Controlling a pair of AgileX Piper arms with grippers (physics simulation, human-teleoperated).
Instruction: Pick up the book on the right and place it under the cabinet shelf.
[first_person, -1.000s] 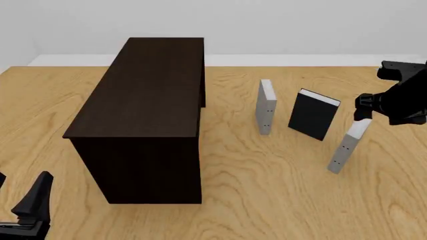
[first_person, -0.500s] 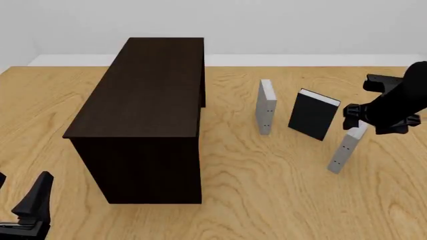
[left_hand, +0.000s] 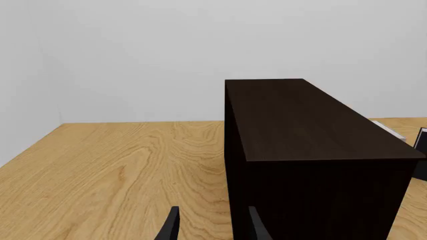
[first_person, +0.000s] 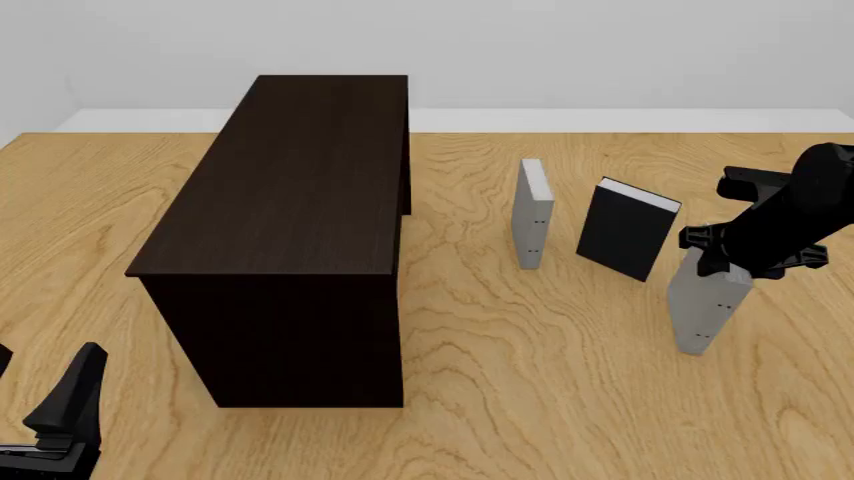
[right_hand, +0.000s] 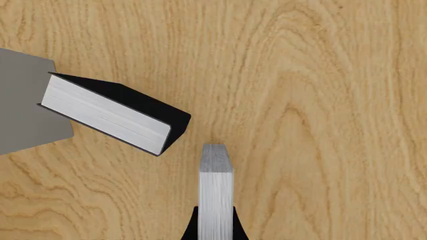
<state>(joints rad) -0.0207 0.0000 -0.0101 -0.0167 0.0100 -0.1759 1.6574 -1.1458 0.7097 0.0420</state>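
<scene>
Left gripper (first_person: 60, 420) sits low at the near left corner of the wooden table (first_person: 534, 360), well apart from everything; in the left wrist view its two fingertips (left_hand: 172, 227) stand apart with nothing between them, so it is open, facing the near end of the cabinet shelf (left_hand: 313, 165). Cabinet shelf (first_person: 287, 230) is a long, very dark brown box with a flat top, running away from the arms on the left half of the table. Right of it, a second grey book (first_person: 531, 213) stands upright, spine with two small dots toward the camera. Next over, a black book (first_person: 625, 228) stands on edge, angled, white pages showing on top. Rightmost is the book (first_person: 703, 308), light grey, upright on the table near the right edge, two dark dots visible on it; its upper end is under the right gripper (first_person: 727, 262). Right wrist view looks straight down: the book's (right_hand: 216, 195) white page edge runs between the two black fingers (right_hand: 191, 227), which press on either side, so the right gripper (right_hand: 215, 227) is clamped on the book. The black book (right_hand: 113, 114) lies just beside it there, apart, with a grey cover of the other book (right_hand: 27, 105) past that.
</scene>
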